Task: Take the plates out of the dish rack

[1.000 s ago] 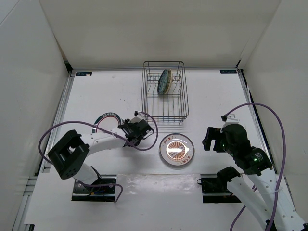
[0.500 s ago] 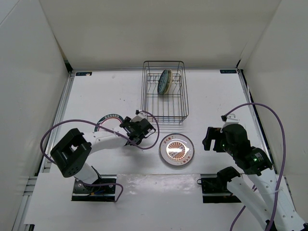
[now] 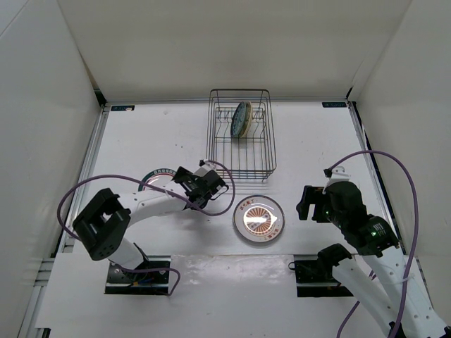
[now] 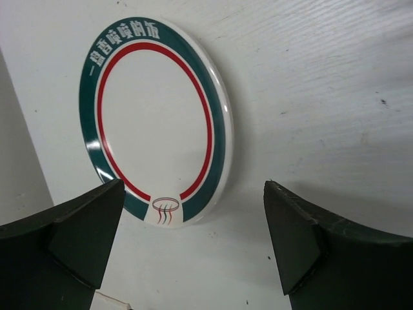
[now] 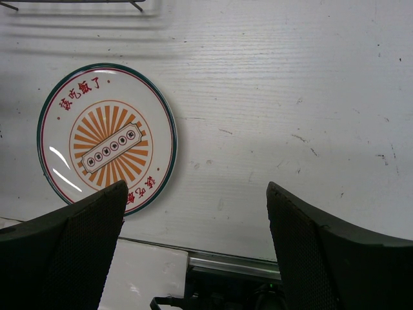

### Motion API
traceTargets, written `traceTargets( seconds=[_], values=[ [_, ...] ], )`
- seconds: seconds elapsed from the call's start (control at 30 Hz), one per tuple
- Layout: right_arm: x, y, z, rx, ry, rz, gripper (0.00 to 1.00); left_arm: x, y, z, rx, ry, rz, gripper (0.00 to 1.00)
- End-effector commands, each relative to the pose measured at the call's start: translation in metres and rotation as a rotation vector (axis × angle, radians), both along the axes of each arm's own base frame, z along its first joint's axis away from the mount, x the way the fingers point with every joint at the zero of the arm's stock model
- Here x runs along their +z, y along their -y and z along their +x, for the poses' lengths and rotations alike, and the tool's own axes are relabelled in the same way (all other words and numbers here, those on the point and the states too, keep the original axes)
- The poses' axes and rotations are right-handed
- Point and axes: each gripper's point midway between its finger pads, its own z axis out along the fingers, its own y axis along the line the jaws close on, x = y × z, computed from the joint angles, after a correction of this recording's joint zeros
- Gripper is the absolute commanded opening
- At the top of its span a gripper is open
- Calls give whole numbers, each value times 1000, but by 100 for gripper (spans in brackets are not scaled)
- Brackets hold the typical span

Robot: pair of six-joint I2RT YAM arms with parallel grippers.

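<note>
The dish rack (image 3: pixel 239 137) stands at the back middle of the table with two plates upright on edge between its prongs. A plate with an orange sunburst centre (image 3: pixel 258 218) (image 5: pixel 106 139) lies flat in front of the rack. A white plate with a dark green rim (image 3: pixel 156 175) (image 4: pixel 151 119) lies flat on the table to the left. My left gripper (image 3: pixel 183 186) (image 4: pixel 193 239) is open just off that plate's near edge, with nothing between its fingers. My right gripper (image 3: pixel 307 203) (image 5: pixel 193 245) is open and empty, to the right of the sunburst plate.
White walls close in the table on the left, back and right. A foot of the rack (image 5: pixel 71 5) shows at the top of the right wrist view. A metal rail (image 5: pixel 277 266) runs along the near table edge below the right gripper.
My left gripper has opened and let go of the green-rimmed plate, which now lies flat on the table. The right arm has not moved.
</note>
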Motion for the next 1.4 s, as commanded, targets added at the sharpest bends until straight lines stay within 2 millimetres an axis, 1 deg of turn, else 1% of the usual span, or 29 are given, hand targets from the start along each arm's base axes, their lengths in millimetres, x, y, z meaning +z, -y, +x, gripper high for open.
traceTargets(
  seconds=[0.0, 0.07, 0.13, 0.17, 0.23, 0.27, 0.3, 0.37, 0.43, 0.47, 0.53, 0.57, 0.6, 0.63, 0.67, 0.73, 0.77, 0.8, 0.83, 0.87, 0.9, 0.93, 1.03, 1.1, 1.13, 1.17, 1.2, 1.23, 1.37],
  values=[
    [3, -4, 4, 27, 24, -1, 89, 20, 16, 1, 0, -6, -153, 99],
    [2, -4, 3, 25, 20, 0, 89, 28, 21, 0, -6, -10, -212, 99],
    [2, -4, 3, 27, 18, 1, 89, 48, 34, 4, -46, 18, -322, 99],
    [2, -4, 3, 28, 19, 0, 89, 66, 39, 6, -79, 57, -378, 99],
    [3, -3, 3, 25, 25, 0, 89, 81, 53, 8, -136, 71, -462, 99],
    [4, -3, 3, 23, 28, 2, 89, 100, 61, 11, -169, 130, -534, 99],
    [4, -3, 3, 22, 29, 1, 89, 104, 68, 10, -206, 117, -582, 99],
    [4, -4, 3, 28, 30, 4, 89, 129, 82, 16, -276, 174, -668, 99],
    [3, -4, 3, 24, 26, 2, 89, 146, 95, 20, -331, 201, -716, 99],
    [4, -3, 3, 24, 26, 2, 89, 170, 111, 31, -399, 234, -749, 96],
    [3, -3, 3, 25, 24, 0, 89, 167, 118, 36, -423, 213, -736, 93],
    [3, -3, 3, 25, 27, 1, 89, 193, 126, 42, -446, 258, -772, 92],
    [4, -4, 3, 27, 28, 2, 89, 199, 132, 45, -467, 261, -790, 91],
    [3, -3, 4, 23, 28, -3, 89, 194, 139, 51, -478, 243, -793, 91],
    [3, -3, 3, 26, 26, -1, 89, 217, 145, 57, -497, 286, -828, 86],
    [2, -3, 4, 23, 23, -5, 89, 211, 159, 67, -523, 245, -852, 83],
    [3, -2, 4, 20, 27, -3, 89, 234, 164, 72, -542, 278, -877, 78],
    [3, -2, 4, 17, 28, -5, 89, 238, 168, 75, -554, 275, -892, 76],
    [2, -2, 4, 18, 24, -7, 89, 244, 177, 85, -564, 272, -912, 75],
    [4, -2, 4, 18, 27, -3, 89, 245, 176, 93, -549, 280, -915, 74],
    [3, -2, 4, 17, 25, -9, 89, 240, 182, 96, -552, 252, -933, 72],
    [3, -2, 4, 16, 27, -9, 89, 247, 187, 100, -559, 245, -956, 71],
    [3, 0, 4, 10, 26, -12, 89, 246, 182, 103, -541, 229, -975, 71],
    [3, 1, 4, 5, 27, -13, 89, 242, 175, 102, -538, 232, -960, 77],
    [3, 0, 4, 6, 29, -13, 89, 241, 167, 95, -536, 236, -951, 85],
    [2, 1, 4, 6, 26, -19, 89, 234, 159, 92, -508, 221, -921, 89],
    [1, 0, 4, 8, 22, -16, 89, 237, 148, 89, -486, 238, -904, 93],
    [2, -1, 5, 7, 21, -10, 89, 231, 139, 82, -470, 228, -892, 99],
    [1, -1, 5, 10, 11, -18, 89, 205, 97, 54, -364, 154, -784, 99]
  ],
)
